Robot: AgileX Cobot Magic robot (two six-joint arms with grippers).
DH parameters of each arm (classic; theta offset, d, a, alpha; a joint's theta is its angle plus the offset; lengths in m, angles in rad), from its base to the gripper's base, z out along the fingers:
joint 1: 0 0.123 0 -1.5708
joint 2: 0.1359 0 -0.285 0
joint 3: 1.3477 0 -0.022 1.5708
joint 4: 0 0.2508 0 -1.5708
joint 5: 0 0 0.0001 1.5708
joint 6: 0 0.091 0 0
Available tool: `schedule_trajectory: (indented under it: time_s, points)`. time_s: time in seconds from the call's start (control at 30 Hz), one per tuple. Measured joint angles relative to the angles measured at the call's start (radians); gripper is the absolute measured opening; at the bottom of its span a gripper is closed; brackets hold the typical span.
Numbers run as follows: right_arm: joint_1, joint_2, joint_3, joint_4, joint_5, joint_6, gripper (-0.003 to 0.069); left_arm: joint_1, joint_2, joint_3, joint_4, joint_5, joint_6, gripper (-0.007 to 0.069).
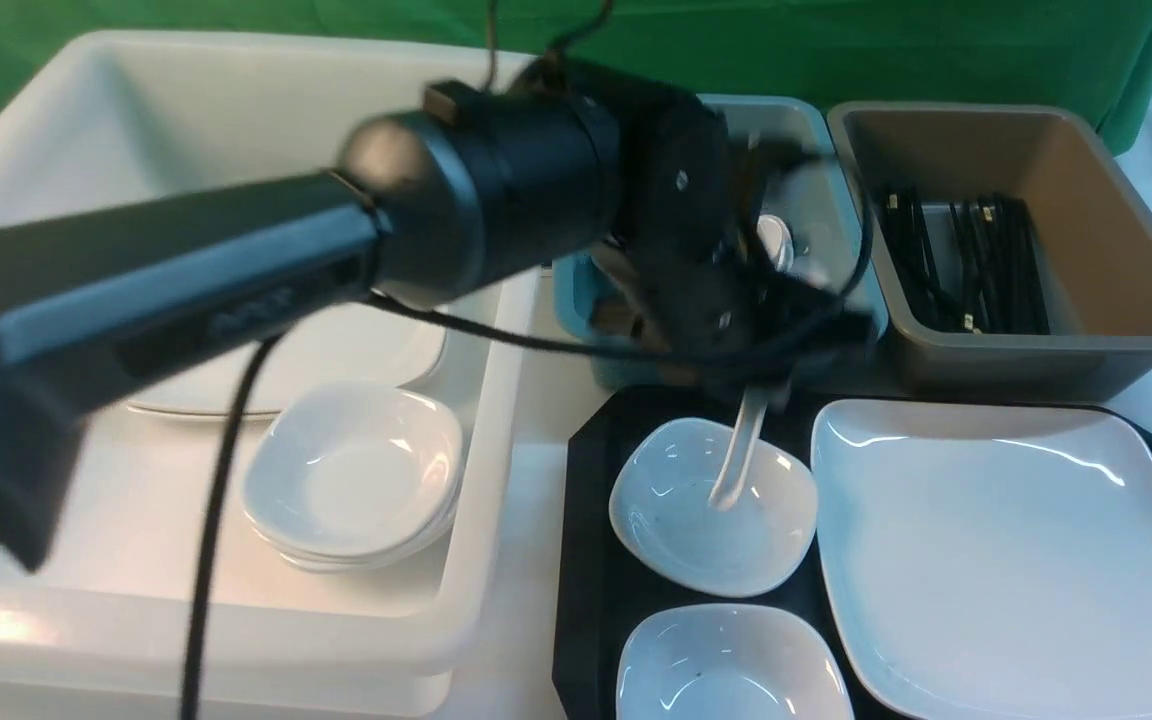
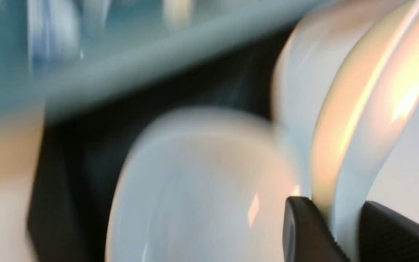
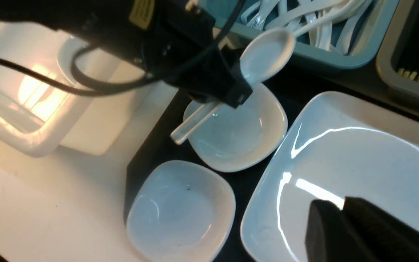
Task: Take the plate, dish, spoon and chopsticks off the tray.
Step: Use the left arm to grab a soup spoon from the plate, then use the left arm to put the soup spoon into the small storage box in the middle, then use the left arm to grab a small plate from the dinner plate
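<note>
My left gripper (image 1: pixel 761 385) is shut on the white spoon (image 1: pixel 739 450), gripping it at mid-handle. It holds the spoon above the farther small dish (image 1: pixel 696 540), close to the teal tub. The left wrist view shows the spoon (image 2: pixel 358 109) pinched between both pads. A nearer dish (image 1: pixel 731 670) and the large square plate (image 1: pixel 996 560) rest on the black tray (image 1: pixel 591 560). My right gripper (image 3: pixel 340 203) hovers shut over the plate (image 3: pixel 358 160) with nothing in it. Black chopsticks (image 1: pixel 966 260) lie in the brown tub; I see none on the tray.
A big white tub (image 1: pixel 496 420) on the left holds a plate and stacked small dishes (image 1: pixel 356 470). Behind the tray stand a teal tub (image 1: pixel 841 200) with several spoons and the brown-grey tub (image 1: pixel 1136 250). My left arm crosses the white tub.
</note>
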Motion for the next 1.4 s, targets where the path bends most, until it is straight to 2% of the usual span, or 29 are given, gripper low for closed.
schedule_trajectory:
  time_s: [0.13, 0.23, 0.47, 0.7, 0.8, 0.87, 0.9, 0.93, 1.03, 1.1, 1.17, 1.27, 1.33, 1.4]
  points:
    - [0.0, 0.0, 0.0, 0.043, -0.065, -0.076, 0.009, 0.033, -0.028, -0.013, 0.009, -0.247, 0.038, 0.0165]
    - [0.0, 0.0, 0.0, 0.073, -0.109, -0.111, 0.009, 0.072, -0.017, -0.033, 0.005, -0.327, 0.042, 0.0165]
    - [0.0, 0.0, 0.063, 0.202, -0.212, -0.31, 0.009, 0.197, 0.094, -0.141, -0.051, -0.3, 0.044, 0.0165]
    - [0.0, 0.001, 0.144, 0.236, -0.261, -0.365, 0.009, 0.253, 0.194, -0.215, -0.051, -0.281, 0.044, 0.0165]
    - [0.0, 0.001, 0.146, 0.241, -0.27, -0.376, 0.009, 0.261, 0.22, -0.231, -0.05, -0.282, 0.044, 0.0213]
    - [0.0, 0.001, 0.146, 0.242, -0.272, -0.382, 0.009, 0.264, 0.236, -0.232, -0.05, -0.283, 0.044, 0.0283]
    - [0.0, 0.001, 0.146, 0.242, -0.272, -0.382, 0.009, 0.264, 0.236, -0.232, -0.05, -0.282, 0.044, 0.0291]
    - [0.0, 0.001, 0.147, 0.242, -0.272, -0.383, 0.009, 0.264, 0.239, -0.233, -0.05, -0.263, 0.044, 0.0342]
    - [0.0, 0.001, 0.148, 0.242, -0.269, -0.383, 0.009, 0.265, 0.233, -0.258, -0.05, -0.123, 0.051, 0.0422]
    - [0.0, 0.001, 0.148, 0.242, -0.267, -0.383, 0.009, 0.265, 0.216, -0.281, -0.053, -0.007, 0.059, 0.0433]
    - [0.0, 0.001, 0.148, 0.242, -0.267, -0.383, 0.009, 0.263, 0.181, -0.308, -0.057, 0.165, 0.1, 0.0389]
    - [0.0, 0.001, 0.148, 0.242, -0.267, -0.383, 0.009, 0.239, 0.128, -0.322, -0.058, 0.342, 0.201, 0.024]
    - [0.0, 0.001, 0.148, 0.242, -0.266, -0.383, 0.009, 0.207, 0.099, -0.321, -0.056, 0.448, 0.262, 0.0101]
    - [0.0, 0.001, 0.148, 0.243, -0.266, -0.383, 0.009, 0.164, 0.07, -0.299, -0.055, 0.478, 0.306, 0.0044]
